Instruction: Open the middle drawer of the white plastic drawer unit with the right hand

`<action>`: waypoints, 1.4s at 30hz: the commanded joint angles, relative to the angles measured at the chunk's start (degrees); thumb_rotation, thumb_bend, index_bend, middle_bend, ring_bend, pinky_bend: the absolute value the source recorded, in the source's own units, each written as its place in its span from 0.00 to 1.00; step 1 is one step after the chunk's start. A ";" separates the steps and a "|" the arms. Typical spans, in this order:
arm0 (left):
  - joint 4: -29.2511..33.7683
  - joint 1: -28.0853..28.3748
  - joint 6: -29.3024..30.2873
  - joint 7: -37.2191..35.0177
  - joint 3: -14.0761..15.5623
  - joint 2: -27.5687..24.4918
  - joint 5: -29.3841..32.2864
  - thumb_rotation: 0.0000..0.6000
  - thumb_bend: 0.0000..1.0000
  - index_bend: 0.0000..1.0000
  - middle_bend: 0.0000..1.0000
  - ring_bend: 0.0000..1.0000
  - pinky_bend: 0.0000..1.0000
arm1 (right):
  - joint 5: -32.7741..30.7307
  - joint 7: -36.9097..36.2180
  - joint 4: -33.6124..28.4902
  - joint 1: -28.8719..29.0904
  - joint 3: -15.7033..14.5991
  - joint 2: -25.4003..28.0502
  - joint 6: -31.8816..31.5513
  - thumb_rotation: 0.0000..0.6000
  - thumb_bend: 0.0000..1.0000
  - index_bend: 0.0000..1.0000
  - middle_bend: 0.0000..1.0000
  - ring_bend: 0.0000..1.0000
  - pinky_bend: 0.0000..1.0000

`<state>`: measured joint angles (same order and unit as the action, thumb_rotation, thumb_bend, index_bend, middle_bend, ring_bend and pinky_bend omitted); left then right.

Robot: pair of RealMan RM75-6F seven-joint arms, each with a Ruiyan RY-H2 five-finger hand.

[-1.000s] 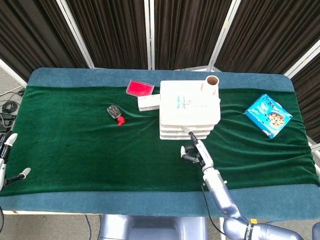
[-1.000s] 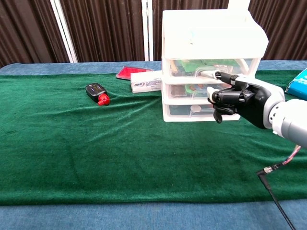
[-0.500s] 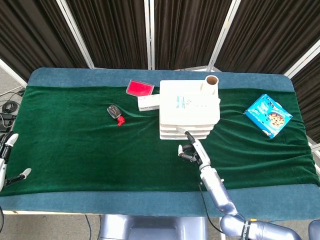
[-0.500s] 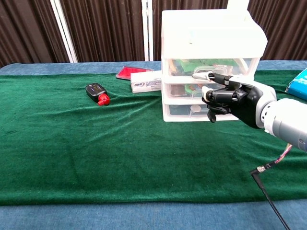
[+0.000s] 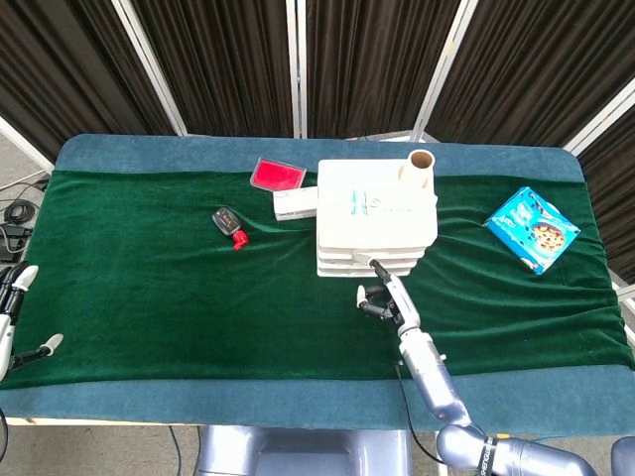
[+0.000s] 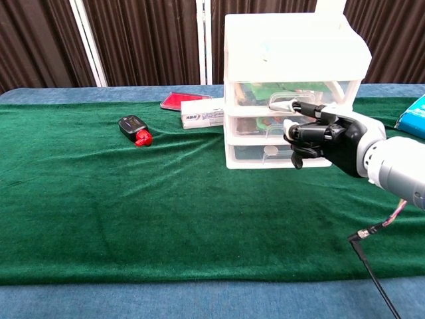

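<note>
The white plastic drawer unit stands at the table's middle back, all three drawers pushed in. Its middle drawer shows just left of my right hand, which hovers right in front of the unit. One finger points out level with the top drawer's handle; the others are curled in and hold nothing. Whether the finger touches the unit I cannot tell. My left hand hangs off the table's far left edge, fingers apart and empty.
A cardboard roll stands on the unit. Left of the unit lie a white box, a red case and a black-and-red object. A blue cookie pack lies right. A cable trails under my right arm.
My right hand drifted slightly left in front of the unit, then back a little to the right. The drawers have not moved, nor has the left hand.
</note>
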<state>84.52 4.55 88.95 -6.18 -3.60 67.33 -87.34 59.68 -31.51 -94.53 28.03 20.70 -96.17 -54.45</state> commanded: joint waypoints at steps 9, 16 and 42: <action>-0.15 0.09 -0.22 -0.36 0.00 -0.03 0.13 1.00 0.16 0.00 0.00 0.00 0.00 | 0.11 -0.28 -0.04 0.38 0.15 -0.64 0.66 1.00 0.58 0.15 0.91 0.90 0.72; -0.13 0.09 -0.21 -0.44 0.02 -0.08 0.11 1.00 0.16 0.00 0.00 0.00 0.00 | 1.08 -0.06 -0.22 -0.03 0.29 -0.86 -0.93 1.00 0.59 0.15 0.91 0.90 0.72; 0.08 0.14 -0.26 -0.44 0.28 -0.23 -0.23 1.00 0.16 0.00 0.00 0.00 0.00 | -2.23 2.63 0.52 -0.85 1.34 -1.81 -3.25 1.00 0.59 0.14 0.91 0.90 0.72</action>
<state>84.61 4.69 88.70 -6.62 -3.32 67.10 -87.58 57.46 -28.92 -93.94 27.23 22.02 -98.00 -57.65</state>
